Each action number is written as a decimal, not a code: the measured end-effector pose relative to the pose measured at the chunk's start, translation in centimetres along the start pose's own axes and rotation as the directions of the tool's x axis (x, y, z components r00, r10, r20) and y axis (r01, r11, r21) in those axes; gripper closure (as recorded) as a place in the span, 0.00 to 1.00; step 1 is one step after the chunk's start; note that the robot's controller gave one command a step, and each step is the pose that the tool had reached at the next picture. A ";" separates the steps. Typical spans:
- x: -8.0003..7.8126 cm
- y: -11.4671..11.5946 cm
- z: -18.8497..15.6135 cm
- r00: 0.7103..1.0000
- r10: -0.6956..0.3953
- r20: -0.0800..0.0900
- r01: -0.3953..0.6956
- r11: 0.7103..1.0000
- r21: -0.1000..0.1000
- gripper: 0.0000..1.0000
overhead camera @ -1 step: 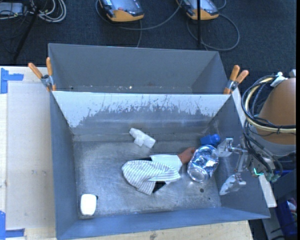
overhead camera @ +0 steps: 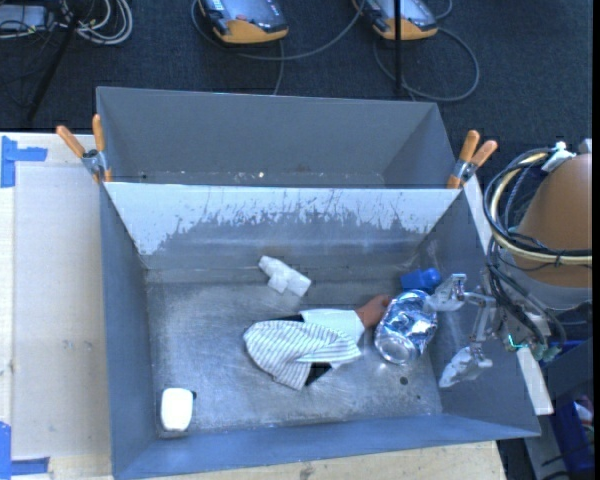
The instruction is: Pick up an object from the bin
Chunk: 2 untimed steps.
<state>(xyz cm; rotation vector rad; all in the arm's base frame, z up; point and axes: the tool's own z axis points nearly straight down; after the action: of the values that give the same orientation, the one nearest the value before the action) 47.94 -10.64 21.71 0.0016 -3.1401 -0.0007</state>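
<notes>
A crumpled shiny can [overhead camera: 404, 330], silver with blue patches, is seen on the floor of the grey bin [overhead camera: 280, 158], toward the right side and near the right wall. It is the thing nearest to the gripper [overhead camera: 456, 328], which is placed just to the can's right, over the foot of that wall. The two fingers [overhead camera: 464, 365] are spread well apart, one toward the back of the bin and one toward the front, so they are judged to be open. The can is found beside them rather than between them, and whether either finger touches it cannot be told.

A small blue thing [overhead camera: 426, 278] is seen just behind the can, close to the rear finger. A brownish thing [overhead camera: 373, 311] is partly hidden at the can's left edge. Next to that, a striped cloth [overhead camera: 300, 346] is bunched up near the middle of the floor, with something dark [overhead camera: 318, 373] showing from under its front edge. A small white T-shaped pipe fitting lies behind the cloth, apart from it. A white block [overhead camera: 177, 408] is set well apart from everything else, in the front left corner.

The arm [overhead camera: 560, 218], with its rounded orange cover and loops of cable, is seen outside the bin's right wall
</notes>
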 end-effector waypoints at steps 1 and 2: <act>-0.3 -0.1 1.0 0.999 0.045 0.005 -0.045 0.999 0.000 0.00; -2.4 0.3 5.5 0.992 0.128 0.003 -0.128 0.992 -0.001 0.00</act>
<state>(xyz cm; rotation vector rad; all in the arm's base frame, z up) 50.36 -10.37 16.19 -0.1993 -3.1368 -0.0012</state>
